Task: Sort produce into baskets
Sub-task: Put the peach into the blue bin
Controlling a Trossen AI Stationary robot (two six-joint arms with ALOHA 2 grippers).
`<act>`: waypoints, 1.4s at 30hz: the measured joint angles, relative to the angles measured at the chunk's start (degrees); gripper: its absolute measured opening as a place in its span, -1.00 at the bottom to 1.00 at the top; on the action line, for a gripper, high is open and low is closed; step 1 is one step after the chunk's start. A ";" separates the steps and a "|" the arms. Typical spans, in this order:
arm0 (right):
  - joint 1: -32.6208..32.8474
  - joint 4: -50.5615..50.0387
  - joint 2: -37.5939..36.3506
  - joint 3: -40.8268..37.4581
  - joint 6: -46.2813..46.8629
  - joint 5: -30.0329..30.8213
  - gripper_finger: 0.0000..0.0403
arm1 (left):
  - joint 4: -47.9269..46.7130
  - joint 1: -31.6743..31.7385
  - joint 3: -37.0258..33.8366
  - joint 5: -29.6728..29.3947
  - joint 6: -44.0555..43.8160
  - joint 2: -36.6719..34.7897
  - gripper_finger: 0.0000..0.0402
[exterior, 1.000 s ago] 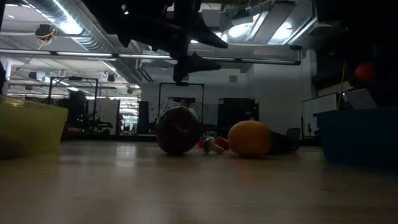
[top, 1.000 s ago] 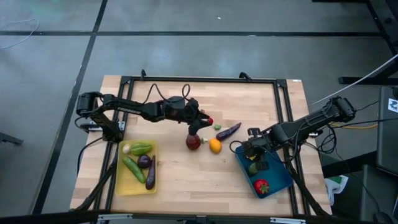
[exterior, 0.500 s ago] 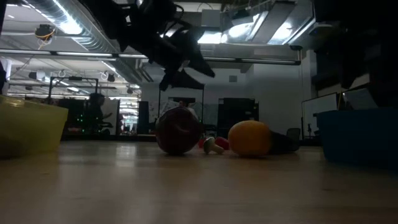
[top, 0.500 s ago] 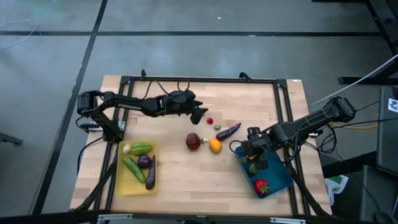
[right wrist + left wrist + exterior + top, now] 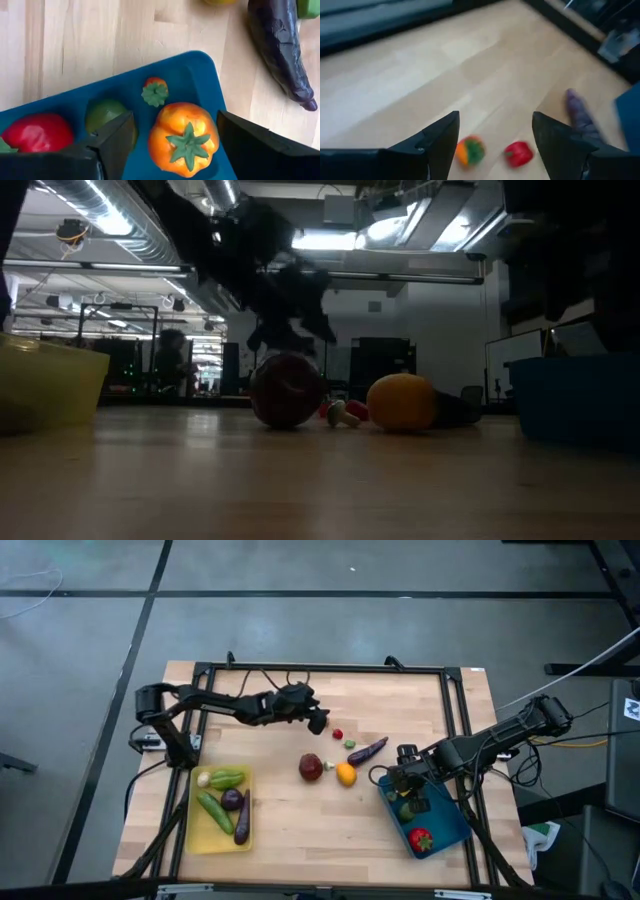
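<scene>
Blue plastic formed the right basket [image 5: 440,830], where the right gripper [image 5: 405,792] hovered with its fingers spread and nothing between them; just below it lay an orange pepper [image 5: 184,138], a small red-and-green piece [image 5: 155,91], a green fruit [image 5: 105,113] and a red pepper [image 5: 421,839]. At the left near corner the yellow basket [image 5: 197,840] held a green pepper [image 5: 227,778], a cucumber [image 5: 214,811] and two eggplants [image 5: 241,820]. On the bare wooden table [image 5: 300,830] between the baskets sat a dark red apple [image 5: 311,767], an orange [image 5: 346,774], a purple eggplant [image 5: 367,751] and a tiny red piece [image 5: 338,733]. The left gripper [image 5: 318,722] hung above the far middle of the table, its fingers parted and empty.
</scene>
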 joint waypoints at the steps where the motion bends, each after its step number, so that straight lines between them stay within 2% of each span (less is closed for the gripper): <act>1: 0.00 0.29 0.00 0.00 0.00 0.00 0.40 | 0.08 0.15 0.00 -0.15 -0.39 1.17 0.23; 10: 0.00 3.93 0.00 0.00 -0.09 0.00 0.40 | 2.13 1.00 0.00 -0.06 -3.12 8.14 0.23; 18: 0.00 7.81 0.00 0.00 -0.34 0.01 0.40 | 1.85 0.20 0.00 0.57 -3.82 8.39 0.23; 29: 0.00 15.85 0.00 0.00 -0.46 0.02 0.40 | 3.13 -0.64 0.04 0.66 -5.90 12.46 0.23; 42: 0.00 16.06 0.00 0.00 -0.50 0.04 0.40 | 6.06 -2.09 2.69 -1.66 -5.53 17.27 0.18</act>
